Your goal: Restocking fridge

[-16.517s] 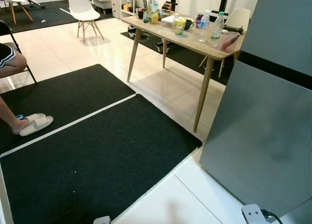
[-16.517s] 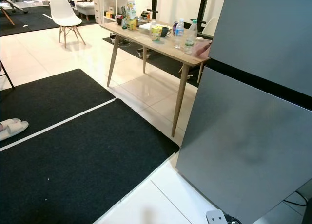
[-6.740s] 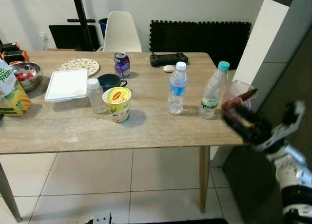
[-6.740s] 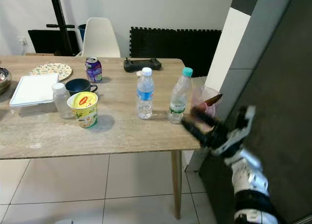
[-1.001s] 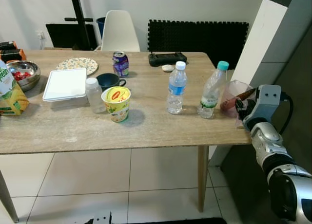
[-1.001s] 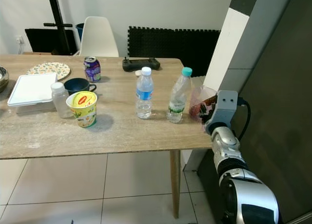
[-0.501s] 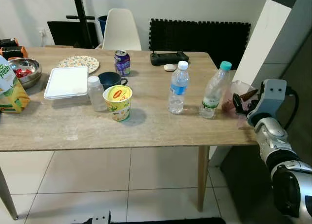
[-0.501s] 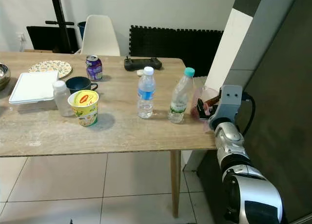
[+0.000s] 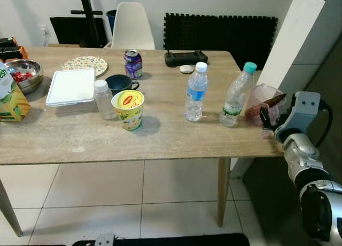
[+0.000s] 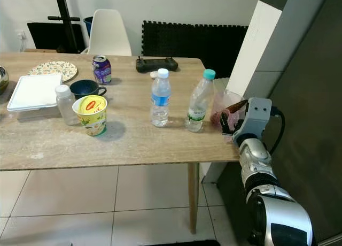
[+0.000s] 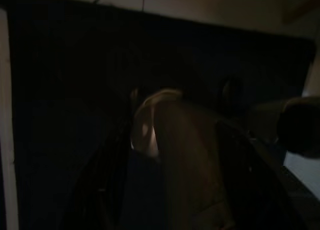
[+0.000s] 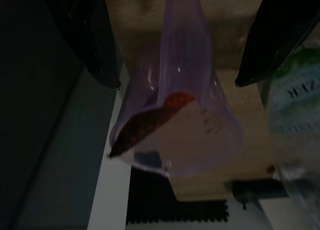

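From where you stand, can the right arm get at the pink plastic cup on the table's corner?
Probably yes. The right end effector is already at the pink plastic cup, one open finger on each side, the cup between. The teal-capped bottle stands close beside it.

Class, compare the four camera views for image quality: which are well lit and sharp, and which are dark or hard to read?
Left eye and right eye views: bright, sharp, soft shadows beside the yellow cup on the table. Left wrist view: very dark, only dim shapes. Right wrist view: dim, the black fingers of the right hand nearly silhouettes either side of the clear purple cup, which stays readable.
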### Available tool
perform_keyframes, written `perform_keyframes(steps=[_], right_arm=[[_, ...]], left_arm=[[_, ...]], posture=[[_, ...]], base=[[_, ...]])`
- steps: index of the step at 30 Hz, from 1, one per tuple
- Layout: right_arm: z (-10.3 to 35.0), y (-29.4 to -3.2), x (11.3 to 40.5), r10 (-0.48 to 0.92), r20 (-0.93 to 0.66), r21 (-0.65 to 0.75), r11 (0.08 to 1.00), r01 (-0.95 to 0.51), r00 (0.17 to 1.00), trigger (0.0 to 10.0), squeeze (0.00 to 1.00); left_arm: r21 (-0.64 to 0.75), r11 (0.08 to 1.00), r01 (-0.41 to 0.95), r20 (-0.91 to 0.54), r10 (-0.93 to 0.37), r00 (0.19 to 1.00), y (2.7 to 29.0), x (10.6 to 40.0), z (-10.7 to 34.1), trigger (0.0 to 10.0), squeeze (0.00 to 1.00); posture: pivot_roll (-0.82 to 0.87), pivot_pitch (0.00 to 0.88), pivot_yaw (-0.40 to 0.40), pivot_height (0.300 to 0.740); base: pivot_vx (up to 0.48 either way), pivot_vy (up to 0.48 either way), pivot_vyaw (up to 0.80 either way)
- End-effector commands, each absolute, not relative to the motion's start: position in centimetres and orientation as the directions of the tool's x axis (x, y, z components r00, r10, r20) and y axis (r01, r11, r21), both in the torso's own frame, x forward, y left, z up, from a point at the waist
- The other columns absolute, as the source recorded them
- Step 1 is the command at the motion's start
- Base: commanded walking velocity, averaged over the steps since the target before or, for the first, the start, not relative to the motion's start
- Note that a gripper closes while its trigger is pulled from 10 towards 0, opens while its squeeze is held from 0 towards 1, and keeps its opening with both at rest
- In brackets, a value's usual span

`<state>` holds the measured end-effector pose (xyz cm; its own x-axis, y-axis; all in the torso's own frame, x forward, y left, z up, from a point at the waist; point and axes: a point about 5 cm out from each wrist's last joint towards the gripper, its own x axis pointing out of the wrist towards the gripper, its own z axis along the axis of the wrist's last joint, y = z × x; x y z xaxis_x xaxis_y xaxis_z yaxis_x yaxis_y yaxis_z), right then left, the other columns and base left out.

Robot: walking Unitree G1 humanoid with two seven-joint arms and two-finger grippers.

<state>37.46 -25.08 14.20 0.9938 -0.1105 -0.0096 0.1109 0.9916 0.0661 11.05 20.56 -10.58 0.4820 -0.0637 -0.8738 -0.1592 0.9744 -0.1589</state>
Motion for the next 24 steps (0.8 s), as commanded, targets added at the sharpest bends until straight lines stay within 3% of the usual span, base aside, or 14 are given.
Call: perform_keyframes(steps=[1, 13, 14, 24], right_arm=[[13.72, -25.53, 37.2, -0.128, -0.036, 0.073, 0.989, 0.13, 0.991, 10.0, 0.0], [14.01, -25.4, 37.39, -0.135, -0.032, 0.071, 0.988, 0.137, 0.99, 10.0, 0.0], [14.07, -25.44, 37.4, -0.137, -0.03, 0.07, 0.988, 0.139, 0.99, 0.0, 0.0], [14.43, -25.91, 37.37, -0.153, -0.012, 0.074, 0.985, 0.153, 0.988, 0.0, 0.0]], left_arm=[[-0.176, 0.969, -0.174, -0.908, -0.091, 0.409, 19.81, 8.86, -11.31, 10.0, 0.0], [-0.181, 0.966, -0.187, -0.906, -0.09, 0.413, 19.91, 8.34, -11.36, 10.0, 0.0], [-0.182, 0.965, -0.187, -0.906, -0.09, 0.415, 19.94, 8.36, -11.35, 10.0, 0.0], [-0.185, 0.966, -0.182, -0.899, -0.092, 0.428, 20.02, 8.84, -11.22, 10.0, 0.0]], posture=[[0.12, 0.088, -0.106, 0.74], [0.13, 0.097, -0.109, 0.74], [0.13, 0.098, -0.107, 0.74], [0.13, 0.095, -0.097, 0.74]], base=[[0.0, 0.0, 0.0], [0.0, 0.0, 0.0], [0.0, 0.0, 0.0], [0.0, 0.0, 0.0]])
